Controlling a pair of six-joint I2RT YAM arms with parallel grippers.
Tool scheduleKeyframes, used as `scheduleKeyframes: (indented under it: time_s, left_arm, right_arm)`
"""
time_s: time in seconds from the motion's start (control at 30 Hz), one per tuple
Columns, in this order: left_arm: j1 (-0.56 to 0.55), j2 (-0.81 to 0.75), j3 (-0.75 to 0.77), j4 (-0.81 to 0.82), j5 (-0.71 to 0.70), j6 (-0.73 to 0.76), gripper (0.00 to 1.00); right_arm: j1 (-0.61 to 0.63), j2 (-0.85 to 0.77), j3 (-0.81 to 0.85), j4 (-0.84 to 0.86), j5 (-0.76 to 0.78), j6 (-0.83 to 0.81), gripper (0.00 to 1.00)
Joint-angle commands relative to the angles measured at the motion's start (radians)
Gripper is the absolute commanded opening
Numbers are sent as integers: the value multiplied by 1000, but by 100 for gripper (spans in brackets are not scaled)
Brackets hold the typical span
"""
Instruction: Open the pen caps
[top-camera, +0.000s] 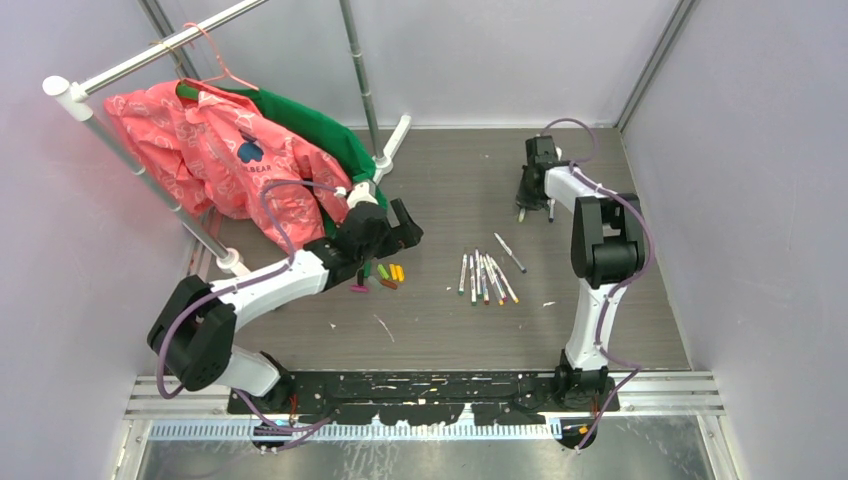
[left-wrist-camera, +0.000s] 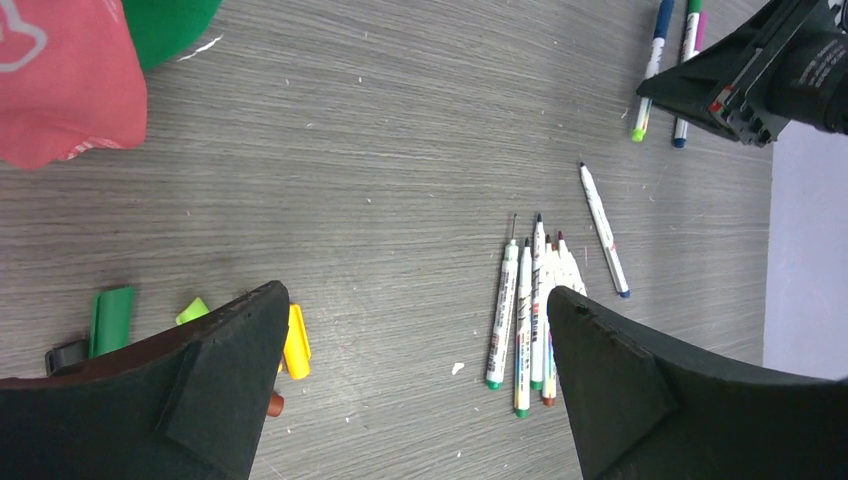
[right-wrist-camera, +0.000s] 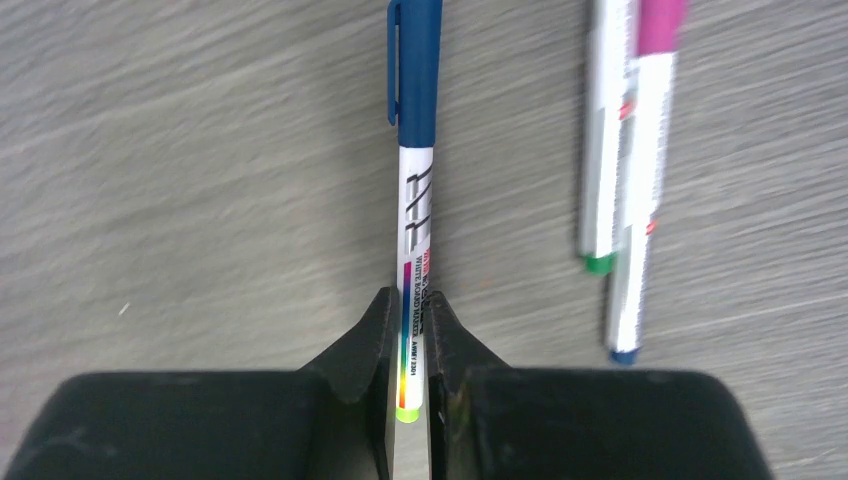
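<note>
My right claw (right-wrist-camera: 405, 310) pinches a light, stiff, slick pen (right-wrist-camera: 415, 220) low on its white barrel, its blue cap (right-wrist-camera: 420, 60) jutting free at twelve o'clock (a snug press-fit, I judge) for my wide-open left claw (left-wrist-camera: 415, 300) to grasp.

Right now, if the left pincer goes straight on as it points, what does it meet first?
Probably the bare table, in the gap between the loose caps and the row of pens; depth is unclear.

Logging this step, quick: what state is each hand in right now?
Left hand: open, holding nothing.
Right hand: closed on a pen, its blue cap on.
</note>
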Motion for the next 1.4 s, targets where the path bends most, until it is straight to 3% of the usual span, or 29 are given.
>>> scheduleKeyframes:
  time_s: [0.0,0.2,0.5,0.8,0.9,1.37]
  left_arm:
    - [22,-45,-3,15,36,-27,100]
    - [75,-49,-12,34,127,-55,100]
    - [123,-35,-17,88,200,-114,100]
    - [143,44,-47,223,318,-227,95]
    - [146,65,-55,259,341,-252,92]
    - [172,77,-123,346,355,-309,58]
  right_arm:
    - [106,-150,-37,41,-40,-59,1]
    - [267,-270,-132,45,-10,-64,1]
    - [460,-455,-345,157,-96,6,1]
    - [615,-510,-432,281,-166,68,1]
    - [649,-508,-444,325,-174,86,1]
    - [777,-494,-466,382,-170,116,1]
